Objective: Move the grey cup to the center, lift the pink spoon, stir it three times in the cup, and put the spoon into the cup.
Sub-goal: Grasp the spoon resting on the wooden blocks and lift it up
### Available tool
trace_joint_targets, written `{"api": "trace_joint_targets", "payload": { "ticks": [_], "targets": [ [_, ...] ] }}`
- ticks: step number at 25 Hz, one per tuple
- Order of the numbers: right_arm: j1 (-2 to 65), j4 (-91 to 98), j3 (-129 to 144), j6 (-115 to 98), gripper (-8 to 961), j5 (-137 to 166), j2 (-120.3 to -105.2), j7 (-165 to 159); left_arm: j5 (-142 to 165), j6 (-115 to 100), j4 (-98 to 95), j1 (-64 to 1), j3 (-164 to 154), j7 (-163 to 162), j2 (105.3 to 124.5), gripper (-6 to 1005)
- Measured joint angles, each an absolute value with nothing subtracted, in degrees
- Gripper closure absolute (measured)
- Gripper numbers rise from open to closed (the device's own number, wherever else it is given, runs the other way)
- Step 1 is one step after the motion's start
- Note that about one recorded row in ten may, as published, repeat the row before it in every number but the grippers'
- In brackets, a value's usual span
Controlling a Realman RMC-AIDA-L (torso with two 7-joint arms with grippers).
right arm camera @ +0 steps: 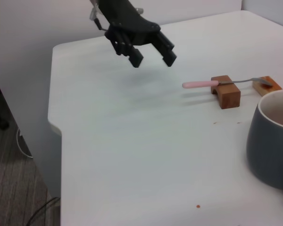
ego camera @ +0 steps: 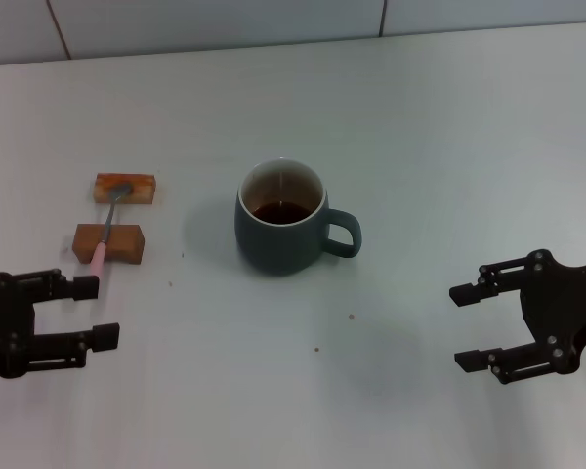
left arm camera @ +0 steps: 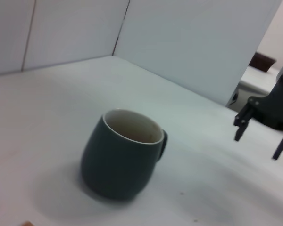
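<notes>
Left gripper (ego camera: 98,313) and right gripper (ego camera: 467,326) hover low at the near table (ego camera: 420,127) edge, jaws spread, holding nothing. The grey cup (ego camera: 283,227) stands upright mid-table between them, handle toward the right arm. The pink spoon (ego camera: 107,227) lies across two wooden blocks (ego camera: 124,188), just beyond the left gripper.

Head view from above, low wrist views facing inward, sharing grey cup (ego camera: 281,230).

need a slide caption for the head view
Grey cup at table center, pink spoon resting across two wooden blocks, both hands open.
</notes>
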State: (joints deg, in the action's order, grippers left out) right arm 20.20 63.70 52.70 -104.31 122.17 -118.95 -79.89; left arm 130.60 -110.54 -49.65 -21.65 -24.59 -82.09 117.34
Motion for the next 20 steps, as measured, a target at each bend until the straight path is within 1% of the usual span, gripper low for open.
{"api": "trace_joint_targets", "payload": {
  "ticks": [7,12,20],
  "targets": [
    [20.7,63.9,52.3,-104.3,250,122.1,-118.83,-79.9,130.9,-112.8,-46.6,-20.2,-24.5,-92.0,117.65,231],
    [21.1,64.5,52.3,-104.3,250,122.1,-118.76,-80.1,130.6,-112.9,-42.2,-19.2,-23.7,-96.3,117.42,231],
    [21.0,66.0,52.3,-104.3,249,122.2,-118.73,-80.7,130.5,-113.4,-40.8,-18.3,-19.4,-98.7,117.39,231]
  ]
}}
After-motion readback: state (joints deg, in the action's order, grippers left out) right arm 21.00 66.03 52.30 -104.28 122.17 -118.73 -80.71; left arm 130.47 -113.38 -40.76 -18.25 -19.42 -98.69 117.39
